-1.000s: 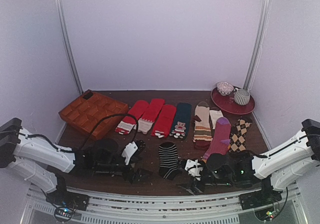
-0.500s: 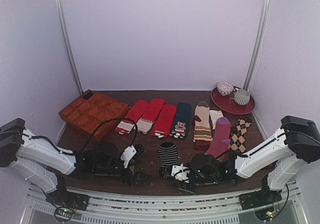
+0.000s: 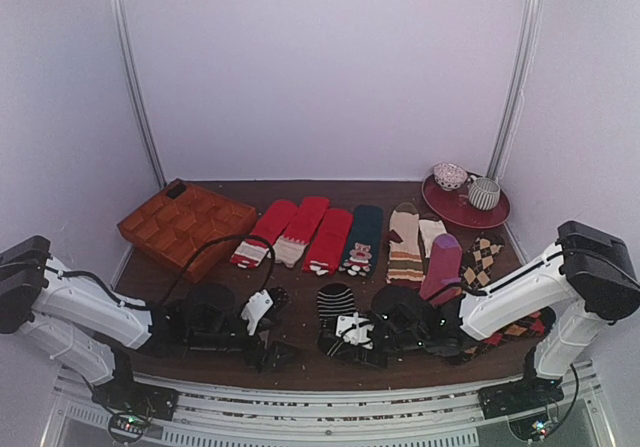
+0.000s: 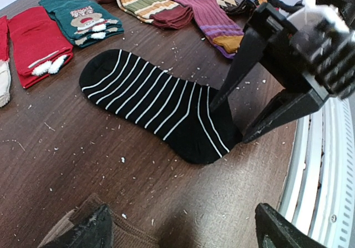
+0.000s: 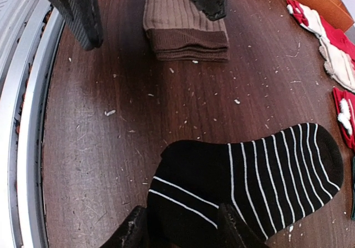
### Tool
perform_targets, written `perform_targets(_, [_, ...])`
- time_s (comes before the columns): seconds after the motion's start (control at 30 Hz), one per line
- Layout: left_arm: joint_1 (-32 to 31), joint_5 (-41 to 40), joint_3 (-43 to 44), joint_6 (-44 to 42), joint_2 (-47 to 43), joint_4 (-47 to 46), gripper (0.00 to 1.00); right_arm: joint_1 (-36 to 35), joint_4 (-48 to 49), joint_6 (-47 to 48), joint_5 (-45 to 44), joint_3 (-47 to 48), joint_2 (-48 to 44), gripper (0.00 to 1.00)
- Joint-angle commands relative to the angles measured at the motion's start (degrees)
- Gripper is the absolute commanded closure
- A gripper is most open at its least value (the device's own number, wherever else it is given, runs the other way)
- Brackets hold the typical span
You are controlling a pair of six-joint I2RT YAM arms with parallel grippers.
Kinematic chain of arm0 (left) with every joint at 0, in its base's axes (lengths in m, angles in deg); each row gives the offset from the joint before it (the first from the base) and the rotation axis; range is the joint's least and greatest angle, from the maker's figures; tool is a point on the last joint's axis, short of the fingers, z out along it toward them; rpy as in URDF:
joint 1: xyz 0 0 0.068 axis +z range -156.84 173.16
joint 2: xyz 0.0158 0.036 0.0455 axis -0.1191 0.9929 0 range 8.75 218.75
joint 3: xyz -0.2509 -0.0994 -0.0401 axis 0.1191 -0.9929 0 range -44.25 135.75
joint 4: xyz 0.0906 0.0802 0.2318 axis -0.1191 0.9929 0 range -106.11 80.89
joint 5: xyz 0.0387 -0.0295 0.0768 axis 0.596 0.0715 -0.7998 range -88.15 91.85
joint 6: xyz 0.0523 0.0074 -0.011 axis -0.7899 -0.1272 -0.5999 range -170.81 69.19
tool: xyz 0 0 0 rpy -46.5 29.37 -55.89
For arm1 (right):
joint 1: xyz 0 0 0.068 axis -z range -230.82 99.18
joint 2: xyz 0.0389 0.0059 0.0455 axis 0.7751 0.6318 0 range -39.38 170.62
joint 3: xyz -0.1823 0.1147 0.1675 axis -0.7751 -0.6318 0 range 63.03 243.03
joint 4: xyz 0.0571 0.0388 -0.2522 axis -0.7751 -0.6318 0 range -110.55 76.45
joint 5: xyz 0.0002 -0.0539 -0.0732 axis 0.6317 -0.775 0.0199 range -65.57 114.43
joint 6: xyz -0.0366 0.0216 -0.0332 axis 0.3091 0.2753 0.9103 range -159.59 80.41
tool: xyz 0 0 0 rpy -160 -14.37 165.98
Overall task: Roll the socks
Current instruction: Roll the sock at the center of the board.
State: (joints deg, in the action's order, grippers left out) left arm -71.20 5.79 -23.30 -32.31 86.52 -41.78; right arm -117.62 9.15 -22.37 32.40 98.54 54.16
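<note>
Brown tabletop: striped sock cuff pinched inside right claw.

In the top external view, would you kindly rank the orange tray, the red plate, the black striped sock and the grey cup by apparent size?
1. orange tray
2. red plate
3. black striped sock, near end hidden
4. grey cup

Soft even light, faint shadows, wrist views bowed at edges
</note>
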Motion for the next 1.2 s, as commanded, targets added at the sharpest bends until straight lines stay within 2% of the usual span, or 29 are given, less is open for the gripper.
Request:
perform_targets(0.0, [-0.2,-0.5,-0.7,-0.7,-0.6,-2.2,0.12,0.6,-6.1,1.8,3.5,1.8,1.8,0.57])
perform_targets(0.37, [-0.2,-0.2,0.5,-1.9,-1.0,-0.1,0.12,1.6,-8.8,1.8,3.1,3.4,4.9,0.55])
perform_targets(0.43, [-0.2,0.1,0.8,-2.4,-1.2,0.5,0.12,1.6,-10.1,0.9,3.1,3.8,5.1,0.60])
perform_targets(0.57, [-0.2,0.5,-0.2,-3.3,-2.8,-0.1,0.12,1.6,-12.3,-2.0,3.2,3.7,4.6,0.79])
perform_targets(0.67, [-0.2,0.6,-1.0,-4.4,-3.6,-1.1,0.13,1.7,-15.3,-4.8,4.3,5.1,5.4,0.86])
perform_targets(0.77, [-0.2,1.0,-0.8,-5.9,-3.6,-2.1,0.20,1.7,-17.7,-7.7,7.4,6.8,6.7,0.90])
perform_targets(0.87, [-0.2,1.5,-0.9,-7.8,-2.6,-4.9,0.27,3.2,-18.9,-11.4,14.3,8.7,7.9,0.92])
perform_targets(1.03, [-0.2,4.2,-2.2,-11.8,0.9,-14.5,0.30,7.5,-21.8,-19.2,27.3,12.9,11.6,0.92])
perform_targets(1.17, [-0.2,8.9,0.8,-14.6,5.3,-16.6,0.32,9.7,-23.9,-22.7,33.7,14.8,14.2,0.92])
